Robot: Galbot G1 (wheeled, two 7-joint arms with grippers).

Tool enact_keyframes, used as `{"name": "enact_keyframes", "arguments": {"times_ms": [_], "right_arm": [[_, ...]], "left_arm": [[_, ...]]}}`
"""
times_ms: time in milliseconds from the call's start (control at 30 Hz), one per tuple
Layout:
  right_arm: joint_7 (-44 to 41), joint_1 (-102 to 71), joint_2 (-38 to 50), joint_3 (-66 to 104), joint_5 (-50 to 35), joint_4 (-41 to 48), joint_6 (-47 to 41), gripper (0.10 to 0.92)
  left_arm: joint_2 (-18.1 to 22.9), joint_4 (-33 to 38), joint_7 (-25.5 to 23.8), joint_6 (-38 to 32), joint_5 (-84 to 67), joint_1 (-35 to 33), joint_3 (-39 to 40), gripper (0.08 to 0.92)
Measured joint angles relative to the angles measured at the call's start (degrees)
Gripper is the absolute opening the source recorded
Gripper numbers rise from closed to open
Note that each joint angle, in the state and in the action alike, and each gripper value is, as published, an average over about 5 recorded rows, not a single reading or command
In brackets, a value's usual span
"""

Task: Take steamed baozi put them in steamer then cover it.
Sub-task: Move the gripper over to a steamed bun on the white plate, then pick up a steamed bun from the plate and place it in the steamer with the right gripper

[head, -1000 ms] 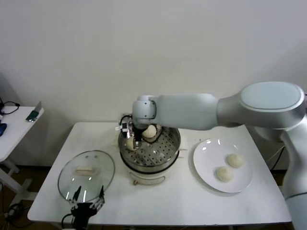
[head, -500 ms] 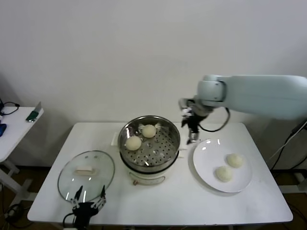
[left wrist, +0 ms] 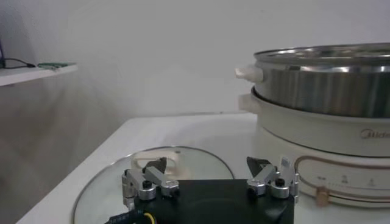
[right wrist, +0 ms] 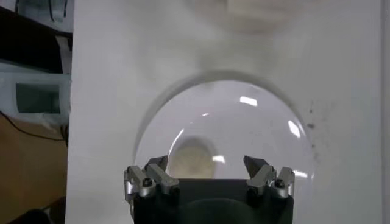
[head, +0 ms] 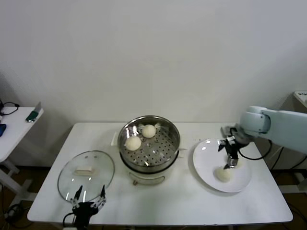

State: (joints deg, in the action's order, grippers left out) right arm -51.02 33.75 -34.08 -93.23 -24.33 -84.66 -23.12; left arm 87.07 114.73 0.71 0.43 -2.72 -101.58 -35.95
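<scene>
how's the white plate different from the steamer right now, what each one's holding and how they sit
The white plate is flat and shallow; the steamer is a deep shiny metal pot on a cream base. The plate shows two baozi, with the open right gripper low over it; the steamer holds two on its perforated tray. The plate sits right of the steamer. Both are round, uncovered and on the white table.

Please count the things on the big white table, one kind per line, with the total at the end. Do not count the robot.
steamed baozi: 4, one partly behind the right gripper
steamer: 1
cover: 1
plate: 1
Total: 7
</scene>
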Motion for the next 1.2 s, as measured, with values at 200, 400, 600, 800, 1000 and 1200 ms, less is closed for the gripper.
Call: {"name": "enact_keyframes", "arguments": {"times_ms": [200,400,600,800,1000,1200], "right_arm": [[0.3,-6.2,0.4,4.3,2.4,2.5,-0.2,0.823],[0.7,-10.7,0.1,7.3,3.8,4.3,-0.5,0.823],[1.1,-13.4,-0.4,9.1,4.8,5.5,-0.8,0.793],[1.9,-15.2,-1.0,10.7,5.6,6.2,-1.0,0.694],[1.8,-15.2,-1.1,11.0,6.2,5.9,-0.6,0.65],[0.2,-9.9,-1.5,8.2,6.0,4.4,1.6,0.645]], "left_arm": [[0.0,-0.3,0.0,-0.1,0.0,-0.2,-0.1,0.823],[0.0,-0.6,0.0,-0.1,0.0,-0.2,0.0,0.823],[0.1,-0.6,0.1,0.0,0.2,0.0,0.2,0.823],[0.1,-0.7,0.1,0.1,0.4,0.0,0.3,0.823],[0.1,-0.8,0.1,0.0,0.7,0.0,0.4,0.823],[0.2,-0.6,0.2,-0.1,0.9,-0.1,0.5,0.823]]}}
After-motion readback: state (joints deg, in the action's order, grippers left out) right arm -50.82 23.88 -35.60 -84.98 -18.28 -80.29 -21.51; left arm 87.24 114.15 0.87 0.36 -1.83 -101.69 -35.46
